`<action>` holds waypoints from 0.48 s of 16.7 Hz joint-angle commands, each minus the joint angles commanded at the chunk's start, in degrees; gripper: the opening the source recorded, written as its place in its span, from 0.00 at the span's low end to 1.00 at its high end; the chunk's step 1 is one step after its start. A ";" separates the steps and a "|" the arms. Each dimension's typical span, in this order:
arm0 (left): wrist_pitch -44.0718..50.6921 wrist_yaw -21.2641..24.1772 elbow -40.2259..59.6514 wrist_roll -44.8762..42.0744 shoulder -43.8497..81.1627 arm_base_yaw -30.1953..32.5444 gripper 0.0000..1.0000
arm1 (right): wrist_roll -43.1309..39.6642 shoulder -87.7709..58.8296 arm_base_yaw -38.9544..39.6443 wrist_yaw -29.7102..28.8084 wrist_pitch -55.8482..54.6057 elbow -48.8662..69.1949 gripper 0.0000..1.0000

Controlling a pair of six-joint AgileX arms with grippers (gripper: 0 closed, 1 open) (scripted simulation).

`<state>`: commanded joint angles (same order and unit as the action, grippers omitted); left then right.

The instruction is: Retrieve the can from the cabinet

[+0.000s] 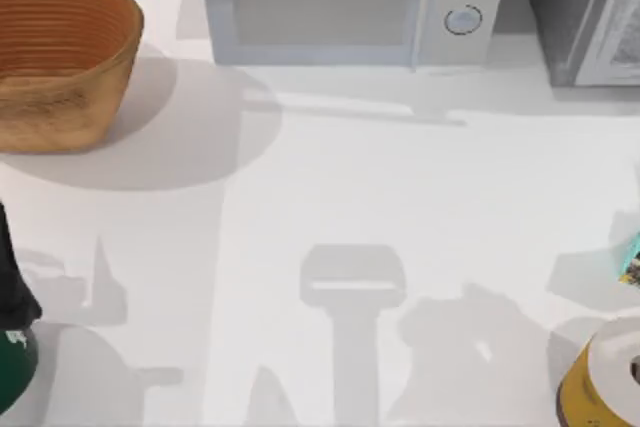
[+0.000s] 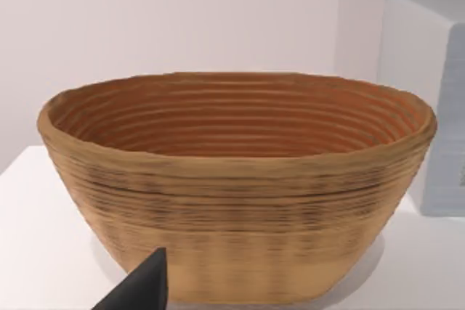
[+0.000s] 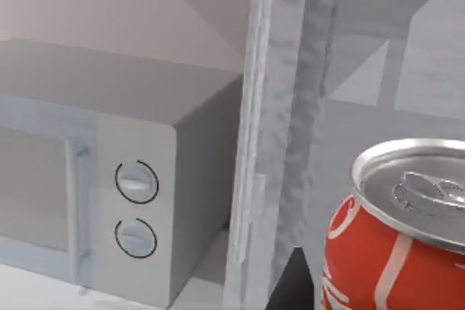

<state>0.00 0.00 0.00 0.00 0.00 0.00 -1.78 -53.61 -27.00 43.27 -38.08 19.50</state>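
A white desk holds a microwave at the far side. The right claw sits close to the red can; I cannot tell if it grips it. The can is by the grey cabinet, far right. Pull back slowly, keeping the can upright and off the cabinet edge. The left arm waits near the basket, its claw state unclear.

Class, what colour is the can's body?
Red with white markings and a silver top; the can shows best in the right wrist view.
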 joint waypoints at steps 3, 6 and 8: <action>0.00 0.00 0.00 0.00 0.00 0.00 1.00 | -0.66 -18.20 -7.52 13.16 -11.10 5.62 0.00; 0.00 0.00 0.00 0.00 0.00 0.00 1.00 | -1.31 -36.38 -14.43 25.77 -21.67 11.04 0.00; 0.00 0.00 0.00 0.00 0.00 0.00 1.00 | -1.76 -47.64 -18.42 33.44 -28.05 14.37 0.00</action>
<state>0.00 0.00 0.00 0.00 0.00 0.00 -3.54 -101.24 -45.41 76.71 -66.13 33.87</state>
